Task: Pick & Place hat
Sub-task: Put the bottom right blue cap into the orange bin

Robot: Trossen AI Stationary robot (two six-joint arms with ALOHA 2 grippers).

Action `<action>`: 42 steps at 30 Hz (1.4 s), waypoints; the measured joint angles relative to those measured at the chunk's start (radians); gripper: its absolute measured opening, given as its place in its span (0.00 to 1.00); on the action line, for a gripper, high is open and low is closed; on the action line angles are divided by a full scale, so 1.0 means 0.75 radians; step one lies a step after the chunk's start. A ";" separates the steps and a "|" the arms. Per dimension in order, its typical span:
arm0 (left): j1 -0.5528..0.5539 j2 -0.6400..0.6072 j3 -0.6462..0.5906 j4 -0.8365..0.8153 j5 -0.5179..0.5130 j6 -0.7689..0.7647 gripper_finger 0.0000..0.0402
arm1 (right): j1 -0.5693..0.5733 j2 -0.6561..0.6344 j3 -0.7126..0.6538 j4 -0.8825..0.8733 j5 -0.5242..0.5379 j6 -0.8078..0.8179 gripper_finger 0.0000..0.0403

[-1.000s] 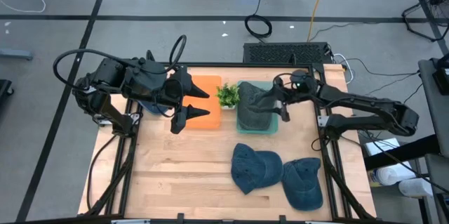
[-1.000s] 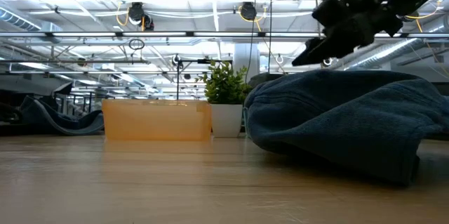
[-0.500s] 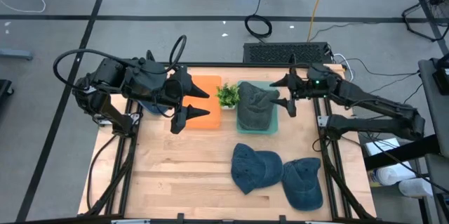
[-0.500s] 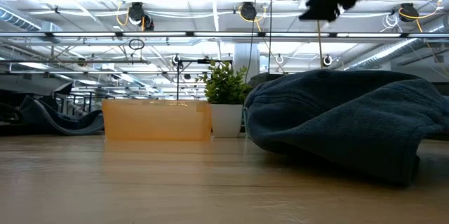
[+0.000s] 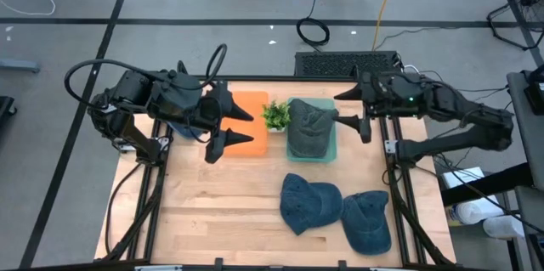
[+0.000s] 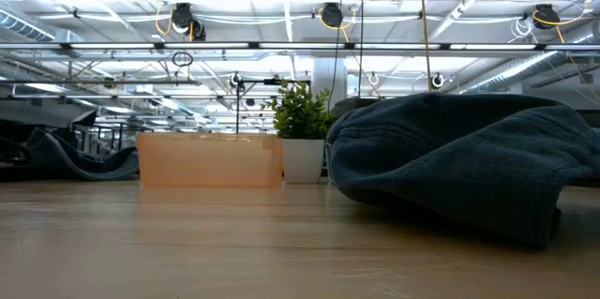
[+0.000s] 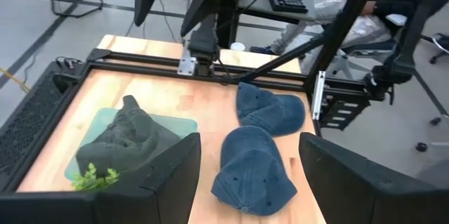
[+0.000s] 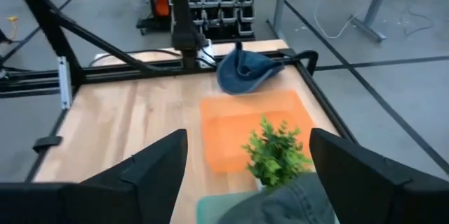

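A dark blue hat [image 6: 459, 163] fills the low view's right side, cut off by the picture's edge and hiding the worktop [image 6: 187, 243] behind it. A second blue hat [image 5: 177, 128] sits mostly hidden beneath the left arm [image 5: 161, 97]. A seated person [image 7: 365, 20] is cropped at the edge.

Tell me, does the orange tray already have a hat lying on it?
No, in the high view the orange tray is bare, while the grey-green hat lies on the green tray.
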 joint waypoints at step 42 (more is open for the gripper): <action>0.000 0.000 0.000 -0.050 0.045 -0.047 0.62 | 1.390 0.338 0.278 -0.528 0.289 1.069 0.72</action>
